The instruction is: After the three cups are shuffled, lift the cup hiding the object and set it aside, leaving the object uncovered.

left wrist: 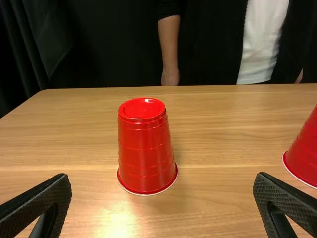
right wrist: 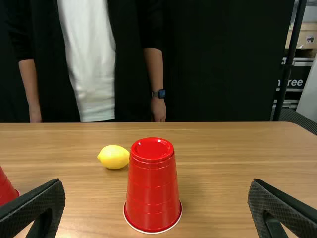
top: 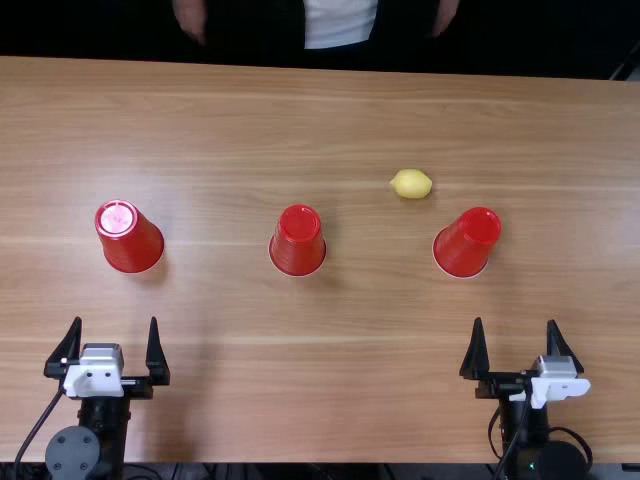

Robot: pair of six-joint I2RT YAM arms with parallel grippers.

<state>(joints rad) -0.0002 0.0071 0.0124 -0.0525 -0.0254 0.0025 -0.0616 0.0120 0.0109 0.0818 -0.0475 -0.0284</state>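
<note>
Hanging at near edge, left tool (top: 113, 325), right tool (top: 515, 325) both spread, red cups (top: 297, 241) well apart, lemon (top: 411, 184) bare

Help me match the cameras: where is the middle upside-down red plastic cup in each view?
Top view: middle upside-down red plastic cup at centre.
Left wrist view: cropped at the picture's edge.
Right wrist view: a sliver at the picture's edge.
Shared landmark: light brown wooden table, its far edge.

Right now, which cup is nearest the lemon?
The right cup: the lemon lies just beyond it, farther from the middle cup and left cup.
</note>
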